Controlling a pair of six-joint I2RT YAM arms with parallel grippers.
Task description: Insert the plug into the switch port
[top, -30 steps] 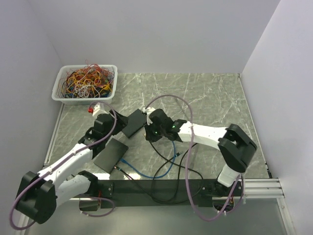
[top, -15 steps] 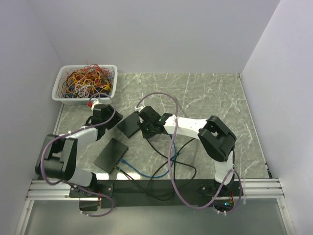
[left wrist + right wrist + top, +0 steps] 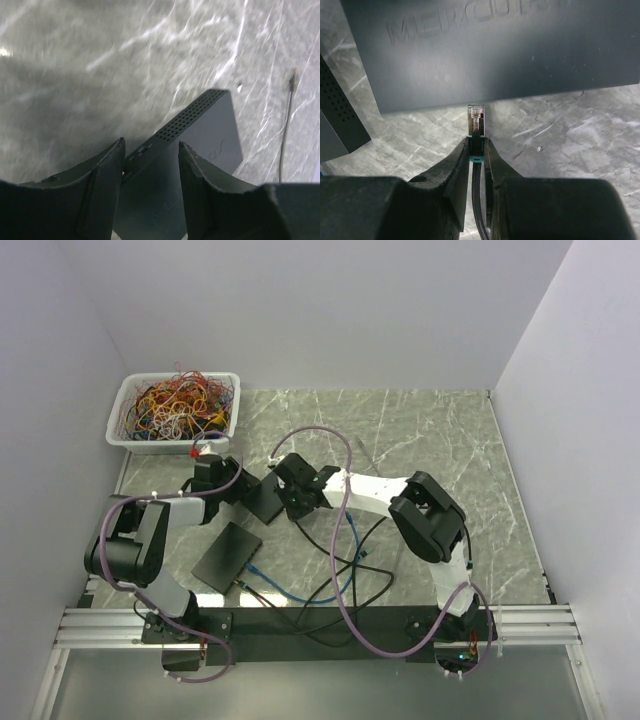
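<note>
Right wrist showed the plug (image 3: 476,114) pinched in your closed right gripper (image 3: 477,150), tip just short of the switch (image 3: 490,50) edge, on the table's (image 3: 440,430) left half. Left gripper (image 3: 150,160) stood half open astride the switch, gripping nothing. Insertion step, port hidden; next you'd likely need alignment, then a straight push.

Table (image 3: 440,440) is grey-green marble with white veins all over. Switch (image 3: 510,50) is matte dark grey, with raised lettering in the same colour. The other box (image 3: 340,115) has a dotted grid of holes down its side. Plug (image 3: 476,114) is clear, with a teal boot (image 3: 476,150) on a black cable (image 3: 478,210). White basket (image 3: 125,435), and the wires (image 3: 175,405) in it are orange, red, yellow and blue. Mauve hoses (image 3: 318,430).
</note>
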